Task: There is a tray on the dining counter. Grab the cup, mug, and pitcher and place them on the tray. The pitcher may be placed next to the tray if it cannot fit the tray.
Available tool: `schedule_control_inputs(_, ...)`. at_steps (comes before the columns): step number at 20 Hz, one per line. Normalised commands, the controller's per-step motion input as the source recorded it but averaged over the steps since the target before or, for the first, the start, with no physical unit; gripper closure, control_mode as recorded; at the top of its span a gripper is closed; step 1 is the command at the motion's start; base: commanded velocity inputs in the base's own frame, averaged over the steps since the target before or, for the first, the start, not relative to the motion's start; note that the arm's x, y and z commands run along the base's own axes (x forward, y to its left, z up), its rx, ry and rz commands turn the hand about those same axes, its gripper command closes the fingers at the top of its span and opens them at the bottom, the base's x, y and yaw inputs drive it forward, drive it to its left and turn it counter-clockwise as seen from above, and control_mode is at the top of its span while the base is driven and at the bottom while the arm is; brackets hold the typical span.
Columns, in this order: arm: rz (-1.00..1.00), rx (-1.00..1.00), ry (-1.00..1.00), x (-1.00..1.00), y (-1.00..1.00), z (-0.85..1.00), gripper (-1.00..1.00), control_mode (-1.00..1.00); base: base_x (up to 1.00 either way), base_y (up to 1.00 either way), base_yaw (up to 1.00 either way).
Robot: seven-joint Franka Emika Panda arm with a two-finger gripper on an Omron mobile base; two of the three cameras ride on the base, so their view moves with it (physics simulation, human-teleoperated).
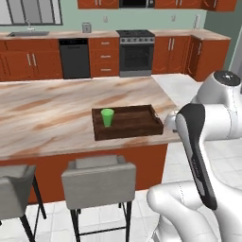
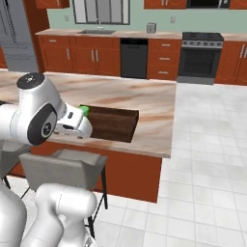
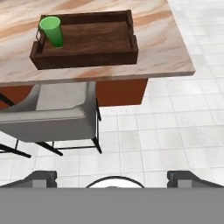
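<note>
One long island, the dining counter [image 1: 56, 108], with a beige-and-brown marbled top over a reddish-brown base, crossing the left base view from left to right. Beyond it, a far wall of reddish-brown cabinets [image 1: 104, 56] under a marbled worktop, with a black dishwasher [image 1: 74, 59], a steel oven [image 1: 136, 53] and a sink [image 1: 28, 34] below a window. White floor tiles [image 1: 179, 85] to the right of the island and in front of it. Two grey padded stools [image 1: 98, 182] on dark legs tucked against the near side.

Near the right end of the top, set toward the near edge: the tray [image 1: 134, 124], dark brown wood, rectangular, low raised sides, lying flat with its long axis parallel to the counter's length. A metal handle visible at its right short end.

Inside the tray, at its left end: the cup [image 1: 108, 117], bright green, upright, rim up and wider than its base, no handle. Rest of the tray floor bare wood.

White arm rising at the near right of the left base view. In the hand view, the gripper [image 3: 113, 177] well back from the counter, above the floor tiles near a stool, dark finger tips [image 3: 40, 177] spread wide apart with nothing between them.
</note>
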Motion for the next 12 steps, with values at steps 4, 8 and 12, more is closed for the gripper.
schedule_control_inputs(4,0.00,0.00,0.00,0.00,0.00,0.00,-1.00,1.00,-0.96,0.94,0.00)
schedule_control_inputs(8,0.00,0.00,0.00,0.00,0.00,0.00,-1.00,1.00,-0.63,1.00,0.00)
schedule_control_inputs(12,0.00,0.00,0.00,0.00,0.00,0.00,-1.00,1.00,-0.31,1.00,-0.06)
